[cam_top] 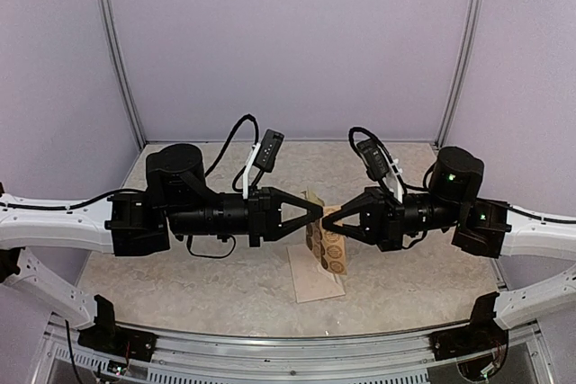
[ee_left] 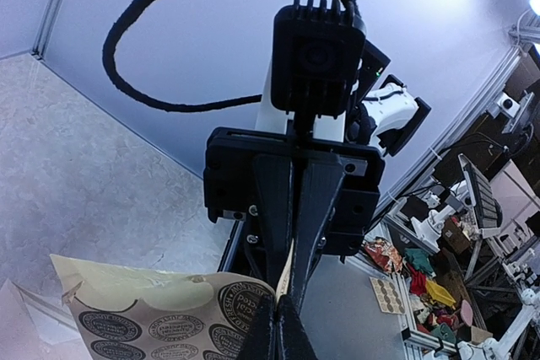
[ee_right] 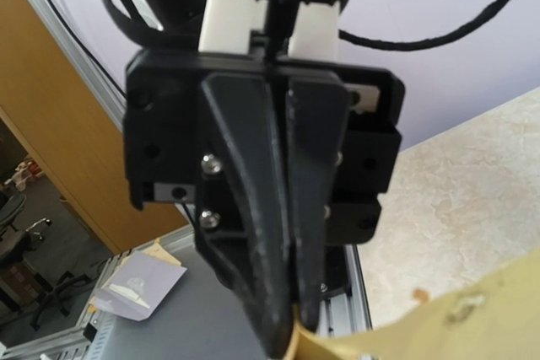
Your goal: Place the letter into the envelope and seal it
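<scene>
The only print in view sits on the round brown stickers [ee_left: 181, 326] of a tan sheet [ee_left: 126, 288] (ring-shaped, stamp-like lettering), and it is too blurred to read.

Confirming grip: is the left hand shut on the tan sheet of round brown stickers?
Shut: the left hand pinches the tan sheet of round brown stickers, jaws together.

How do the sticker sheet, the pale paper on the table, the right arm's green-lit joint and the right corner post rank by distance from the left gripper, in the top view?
1. sticker sheet: pinched in the left gripper, centre.
2. pale paper: lying flat just beneath.
3. green-lit joint: off to the right.
4. corner post: far back right.
</scene>
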`<state>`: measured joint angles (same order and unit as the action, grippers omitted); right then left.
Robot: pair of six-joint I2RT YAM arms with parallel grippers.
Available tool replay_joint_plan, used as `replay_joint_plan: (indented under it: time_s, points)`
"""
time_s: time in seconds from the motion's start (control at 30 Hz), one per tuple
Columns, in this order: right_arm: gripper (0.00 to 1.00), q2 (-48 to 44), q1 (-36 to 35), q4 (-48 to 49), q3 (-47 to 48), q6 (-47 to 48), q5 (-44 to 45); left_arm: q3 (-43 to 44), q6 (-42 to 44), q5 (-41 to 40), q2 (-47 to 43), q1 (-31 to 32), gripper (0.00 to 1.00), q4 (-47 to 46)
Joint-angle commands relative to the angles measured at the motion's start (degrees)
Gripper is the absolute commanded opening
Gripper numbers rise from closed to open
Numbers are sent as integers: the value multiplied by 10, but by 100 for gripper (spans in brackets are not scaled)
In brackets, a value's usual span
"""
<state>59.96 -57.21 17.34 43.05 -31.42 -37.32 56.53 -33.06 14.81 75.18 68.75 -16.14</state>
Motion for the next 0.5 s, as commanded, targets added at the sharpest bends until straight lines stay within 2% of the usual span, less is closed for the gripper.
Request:
replay_joint_plan:
  time_s: [0.0, 0.3, 0.47]
  points:
    - [0, -21, 2, 33, -2, -2, -7, -11, -4, 2, -9, -7, 1, 0]
    - [0, -24, 2, 29, -3, -2, 7, -23, -6, 4, -21, -7, 11, 2]
    - [0, -22, 1, 30, -2, -2, 6, -22, -6, -1, -21, -7, 11, 6]
